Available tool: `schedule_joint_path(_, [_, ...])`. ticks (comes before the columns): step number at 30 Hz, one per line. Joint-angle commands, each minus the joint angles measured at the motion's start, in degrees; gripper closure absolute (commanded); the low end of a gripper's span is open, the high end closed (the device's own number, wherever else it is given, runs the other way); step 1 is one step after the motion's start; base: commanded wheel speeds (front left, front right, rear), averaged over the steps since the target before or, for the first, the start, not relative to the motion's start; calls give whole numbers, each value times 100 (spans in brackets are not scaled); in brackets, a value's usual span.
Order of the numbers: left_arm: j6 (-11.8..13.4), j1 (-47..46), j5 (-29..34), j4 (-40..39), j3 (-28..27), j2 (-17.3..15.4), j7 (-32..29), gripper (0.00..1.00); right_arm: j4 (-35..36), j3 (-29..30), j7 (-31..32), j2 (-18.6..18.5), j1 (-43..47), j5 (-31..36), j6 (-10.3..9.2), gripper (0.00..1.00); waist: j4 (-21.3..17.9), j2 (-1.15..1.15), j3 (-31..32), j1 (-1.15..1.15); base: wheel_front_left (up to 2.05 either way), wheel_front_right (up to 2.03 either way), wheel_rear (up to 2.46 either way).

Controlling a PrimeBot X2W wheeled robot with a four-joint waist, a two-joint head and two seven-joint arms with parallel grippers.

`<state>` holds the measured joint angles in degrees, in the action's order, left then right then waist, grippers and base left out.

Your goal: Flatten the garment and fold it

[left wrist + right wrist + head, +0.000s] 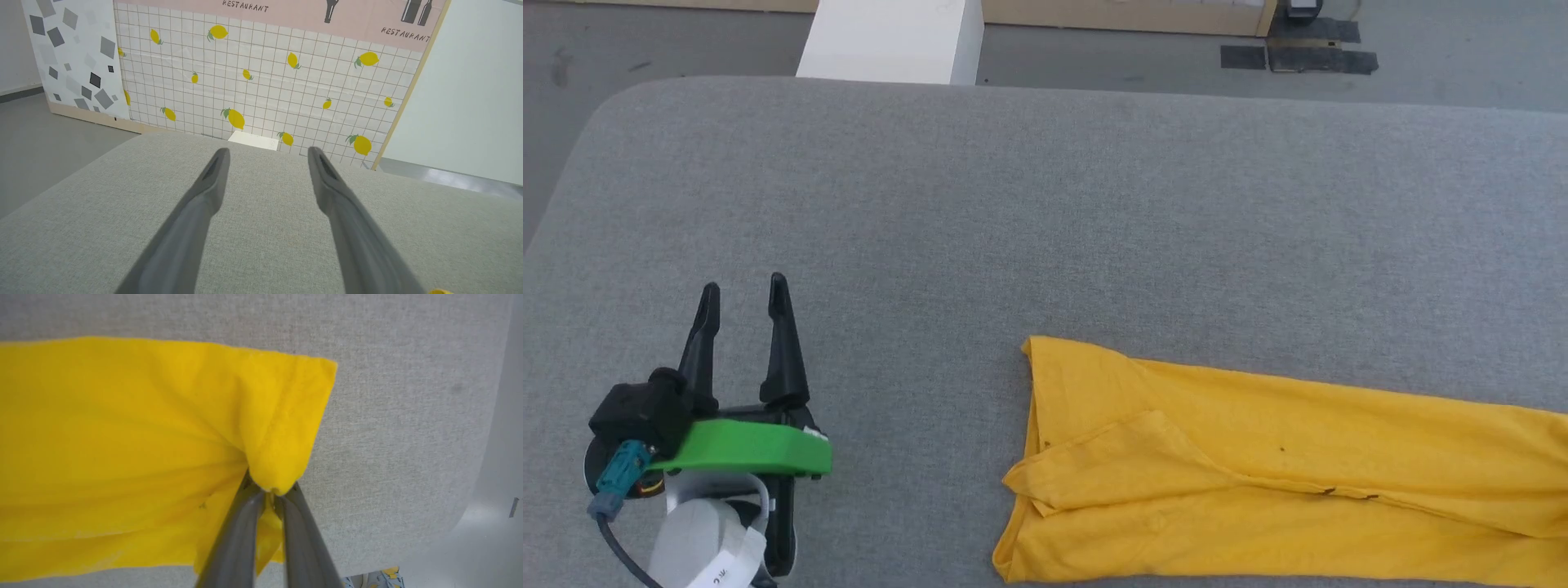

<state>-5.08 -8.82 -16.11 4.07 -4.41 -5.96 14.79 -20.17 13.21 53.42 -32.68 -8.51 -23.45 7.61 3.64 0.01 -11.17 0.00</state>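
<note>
The garment [1258, 465] is a mustard-yellow T-shirt folded into a long strip on the grey table [1045, 204], running from the middle off the right edge of the head view, plain side up. My right gripper [269, 489] is shut on the garment [122, 437] at its near right corner, and the pinched cloth bunches up over the fingertips. My left gripper [743, 292] rests at the lower left, open, with nothing between its fingers [204, 196], well left of the shirt. In the left wrist view that gripper [267, 153] points across bare table.
A white box [894, 41] stands on the floor beyond the table's far edge. A tiled wall panel with lemons [261, 81] rises behind it. The table's rounded right corner [470, 506] lies close to the held cloth, floor beyond.
</note>
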Motion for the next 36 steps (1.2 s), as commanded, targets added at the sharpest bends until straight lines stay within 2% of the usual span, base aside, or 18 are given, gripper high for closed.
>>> schedule_joint_path(1, [-45,84,44,4,-28,-4,20,0,176,4,144,55,-27,96,-12,100,-20,-1,68,0,0,0,0])
schedule_joint_path(4, [-59,154,57,10,-57,-24,20,0,737,-314,534,-35,87,159,-12,100,-58,-1,134,0,0,0,0])
schedule_joint_path(10, [-74,330,40,23,-117,-63,20,0,2329,-1090,1430,-329,268,-146,-12,100,-134,-1,308,0,0,0,0])
schedule_joint_path(14, [-86,361,9,41,-111,-60,20,0,3201,-1588,1792,-230,246,-460,-12,100,-103,-1,376,0,0,0,0])
schedule_joint_path(17, [-93,368,-15,53,-100,-48,20,0,3483,-2041,1799,-68,128,-552,-12,100,-68,-1,392,0,0,0,0])
schedule_joint_path(21, [-111,378,-57,90,-53,-26,20,0,3443,-2711,1623,327,-126,-662,-12,100,32,-1,399,0,0,0,0])
schedule_joint_path(26, [-121,392,-85,106,-24,0,20,0,2976,-3495,1225,899,-599,-704,-12,100,180,-1,334,0,0,0,0])
schedule_joint_path(36, [-125,356,-117,102,-1,72,20,0,1784,-4410,264,1909,-1438,-701,-12,100,465,-1,155,0,0,0,0])
